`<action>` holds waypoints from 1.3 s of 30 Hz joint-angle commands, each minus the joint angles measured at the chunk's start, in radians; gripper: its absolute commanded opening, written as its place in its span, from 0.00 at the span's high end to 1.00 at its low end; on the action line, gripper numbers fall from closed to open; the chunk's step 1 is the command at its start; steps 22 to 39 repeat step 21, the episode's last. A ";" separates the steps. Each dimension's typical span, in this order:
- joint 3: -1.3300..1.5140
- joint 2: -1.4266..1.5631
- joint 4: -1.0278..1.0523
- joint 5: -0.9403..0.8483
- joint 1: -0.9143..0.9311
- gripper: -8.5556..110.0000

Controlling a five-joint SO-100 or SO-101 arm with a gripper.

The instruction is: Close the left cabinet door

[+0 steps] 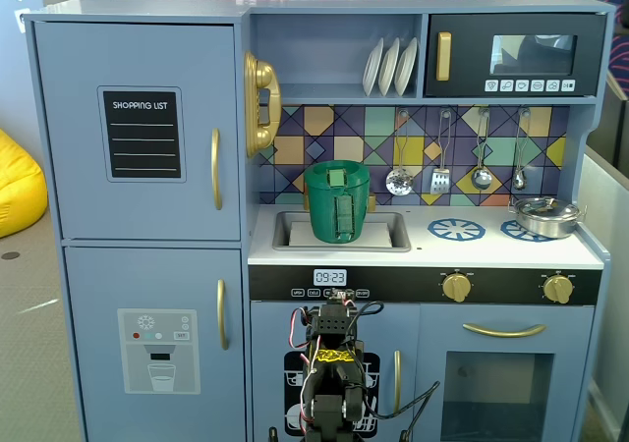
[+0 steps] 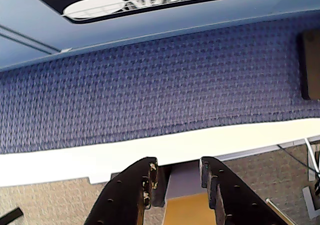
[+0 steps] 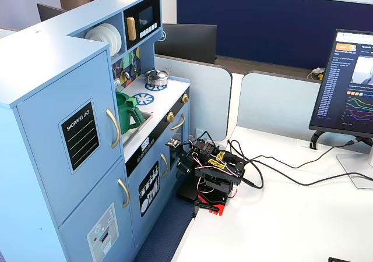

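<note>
Honestly, the left cabinet door (image 1: pixel 138 133) already sat flush and shut at the kitchen's upper left. The arm was folded low on the desk (image 3: pixel 303 215), probably parked, its tool (image 2: pixel 178 177) slightly parted, gripping nothing.

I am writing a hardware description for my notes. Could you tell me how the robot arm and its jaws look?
The arm is built from black segments, with yellow-and-black labels on top and loose red, white and black cables looping around its joints. A red part shows at its base. In the wrist view the gripper has two black jaws dotted with small holes, their inner edges pale and worn.
</note>
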 commanded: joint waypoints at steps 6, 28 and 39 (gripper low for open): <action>0.009 -0.006 0.175 0.026 -0.060 0.89; 0.009 -0.006 0.175 0.026 -0.063 0.88; 0.009 -0.006 0.175 0.026 -0.063 0.88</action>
